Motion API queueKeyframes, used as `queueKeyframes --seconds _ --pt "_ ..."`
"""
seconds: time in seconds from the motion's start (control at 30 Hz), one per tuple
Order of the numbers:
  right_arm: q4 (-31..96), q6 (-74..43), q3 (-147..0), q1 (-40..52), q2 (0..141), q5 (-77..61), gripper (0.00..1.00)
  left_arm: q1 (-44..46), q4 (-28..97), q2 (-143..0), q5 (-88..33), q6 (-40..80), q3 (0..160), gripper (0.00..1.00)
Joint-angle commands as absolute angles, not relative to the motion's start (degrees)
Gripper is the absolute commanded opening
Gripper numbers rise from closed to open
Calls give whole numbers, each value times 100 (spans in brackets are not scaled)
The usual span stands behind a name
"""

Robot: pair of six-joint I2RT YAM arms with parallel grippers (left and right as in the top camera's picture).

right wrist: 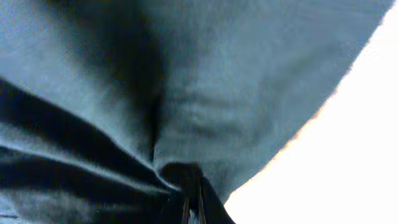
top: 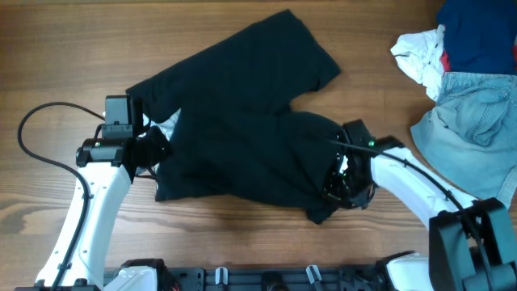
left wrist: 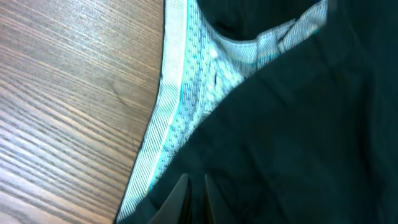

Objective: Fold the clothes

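Observation:
The black shorts-like garment (top: 242, 121) lies spread across the middle of the table, one leg pointing up to the right. Its pale grey waistband lining (top: 167, 125) shows at the left edge and runs diagonally across the left wrist view (left wrist: 186, 106). My left gripper (top: 155, 149) sits at the waistband, its fingers (left wrist: 194, 193) closed and empty above the black fabric. My right gripper (top: 346, 182) is at the garment's lower right corner, its fingers (right wrist: 193, 205) closed on a bunched fold of the black cloth (right wrist: 186, 93), which is lifted around them.
Light blue denim shorts (top: 472, 133) lie at the right edge. A white cloth (top: 420, 52) and a navy garment (top: 477, 32) are at the top right corner. Bare wooden table (top: 65, 48) surrounds the garment.

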State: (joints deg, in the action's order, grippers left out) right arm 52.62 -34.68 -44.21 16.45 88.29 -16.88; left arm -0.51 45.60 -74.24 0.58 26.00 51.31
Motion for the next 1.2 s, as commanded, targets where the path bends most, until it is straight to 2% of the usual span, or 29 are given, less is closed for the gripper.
queueKeyframes --seconds 0.0,0.07,0.2,0.23,0.33,0.4,0.67,0.97,1.03,1.17 --pt "6090 -2622 -5492 1651 8772 -609 4 -102 4569 -7319 89 2593 5142 5" --pt "6713 -2410 -6073 1651 8895 259 4 -102 4600 -7319 89 2593 5142 4" --pt "6945 -2268 -6473 1651 9131 1153 6 -102 4633 -7319 89 2591 5142 4" --pt "6928 -2255 -6482 1651 9190 1229 17 -102 4635 -7319 89 2591 5142 4" --pt "6934 -2274 -6482 1643 9384 1496 58 -102 4633 -7319 89 2591 5142 4" --pt "6928 -2473 -6482 1570 9430 1446 67 -102 4633 -7319 89 2591 5142 4" --pt "6847 -2967 -6482 1347 9236 -611 71 -102 4639 -7319 84 2591 5142 4" --pt "7019 -4119 -6274 1347 8597 -943 72 -102 4657 -7319 47 2591 5142 5" --pt "7076 -4431 -6226 1347 8230 -1094 70 -102 4657 -7319 47 2591 5142 5" --pt "7271 -5070 -6180 1347 7544 -1109 58 -102 4654 -7319 43 2593 5142 5"
